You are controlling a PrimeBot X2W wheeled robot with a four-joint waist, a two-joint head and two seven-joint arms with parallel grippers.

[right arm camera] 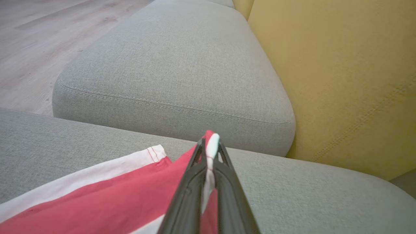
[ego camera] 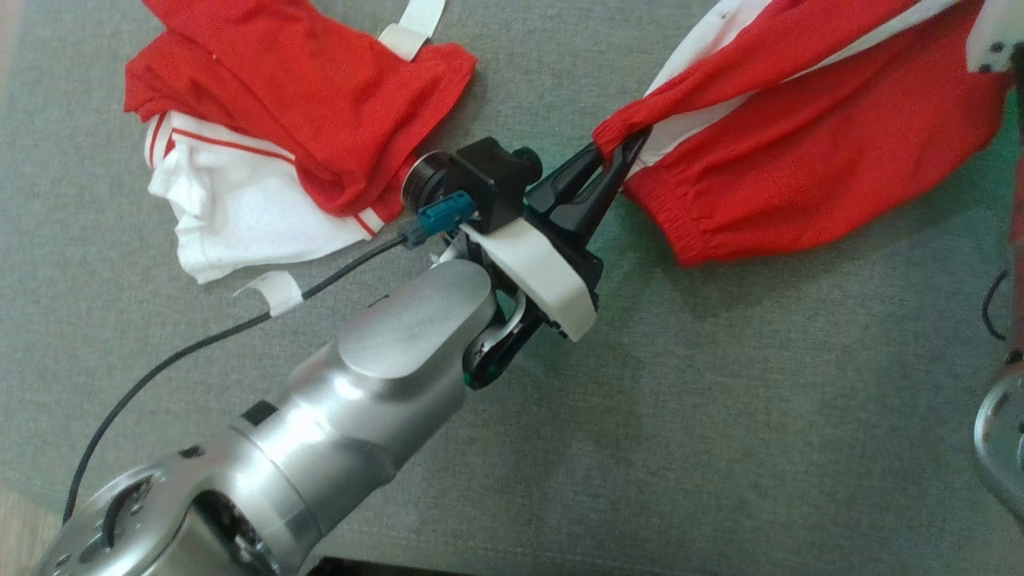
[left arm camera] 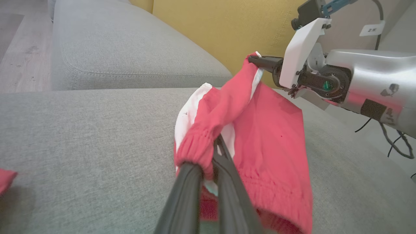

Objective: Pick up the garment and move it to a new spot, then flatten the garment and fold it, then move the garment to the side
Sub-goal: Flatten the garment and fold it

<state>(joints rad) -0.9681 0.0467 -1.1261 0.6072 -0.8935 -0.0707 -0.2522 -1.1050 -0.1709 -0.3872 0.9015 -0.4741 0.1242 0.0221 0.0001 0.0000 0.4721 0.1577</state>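
Cushion holds two garments; left gripper, right gripper clamp one.

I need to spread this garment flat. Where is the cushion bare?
In the head view, bare cushion lies below the held garment, between the left arm and the right arm. A narrow strip also runs between the garment and the pile. Crowded: the upper left, under the pile.

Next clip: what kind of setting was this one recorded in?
Probably a living room, or a mock-up of one: the work surface is a grey upholstered sofa seat, with a yellow padded backrest behind it and pale wood-look flooring beside it.
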